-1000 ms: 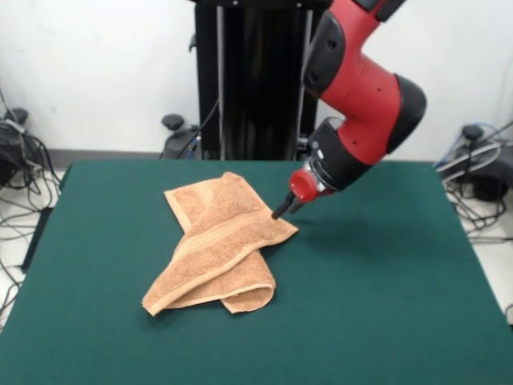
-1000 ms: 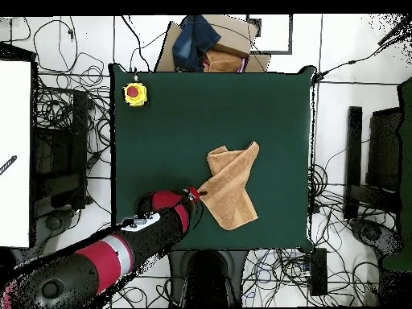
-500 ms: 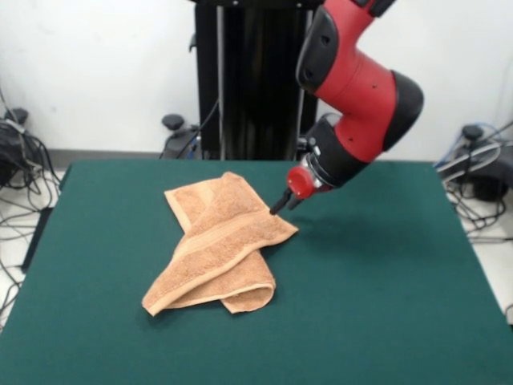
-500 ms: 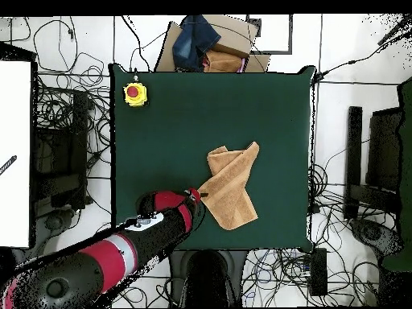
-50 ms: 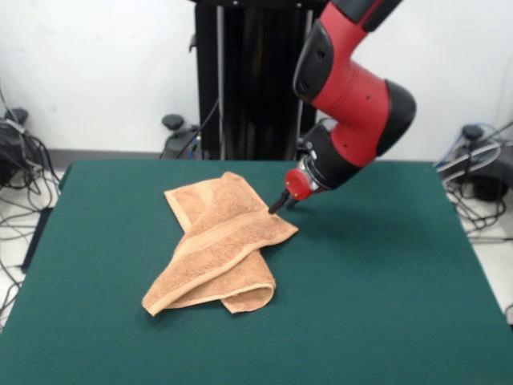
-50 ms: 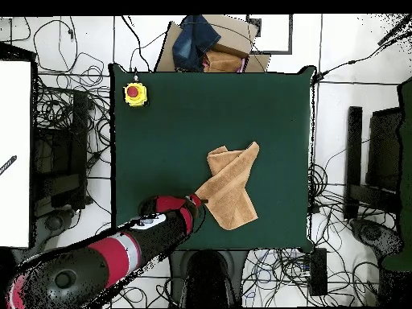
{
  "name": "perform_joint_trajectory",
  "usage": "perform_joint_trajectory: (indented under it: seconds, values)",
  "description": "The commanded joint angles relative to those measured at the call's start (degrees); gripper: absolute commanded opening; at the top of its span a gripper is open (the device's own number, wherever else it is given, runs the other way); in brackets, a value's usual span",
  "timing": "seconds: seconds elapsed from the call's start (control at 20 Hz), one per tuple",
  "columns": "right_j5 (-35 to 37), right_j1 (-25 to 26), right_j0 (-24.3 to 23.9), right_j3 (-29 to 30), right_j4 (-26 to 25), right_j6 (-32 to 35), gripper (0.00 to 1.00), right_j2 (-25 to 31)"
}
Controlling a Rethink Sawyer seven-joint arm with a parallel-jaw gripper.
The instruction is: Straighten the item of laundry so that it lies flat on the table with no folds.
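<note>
- Since a second ago, your gripper has lowered and moved slightly sideways beside the towel; the towel has not shifted.
- The jaws are spread wide; the dark tips hang just above the towel's right-hand corner in the front view, apart from it.
- Your towel lies crumpled and folded over itself, near the middle of the green table.
- A yellow box with a red button sits at one table corner; cables cover the floor around.
- Your red and black arm slants down from above, wrist angled toward the cloth.
</note>
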Motion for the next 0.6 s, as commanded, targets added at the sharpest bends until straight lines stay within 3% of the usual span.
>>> perform_joint_trajectory:
  seconds: [0.05, 0.6]
  values:
    - [-4.7, 4.8, -1.1, -4.9, 0.6, 15.2, 1.00, 10.4]
    - [-7.6, 6.4, -0.8, -6.4, -0.2, 14.4, 1.00, 9.2]
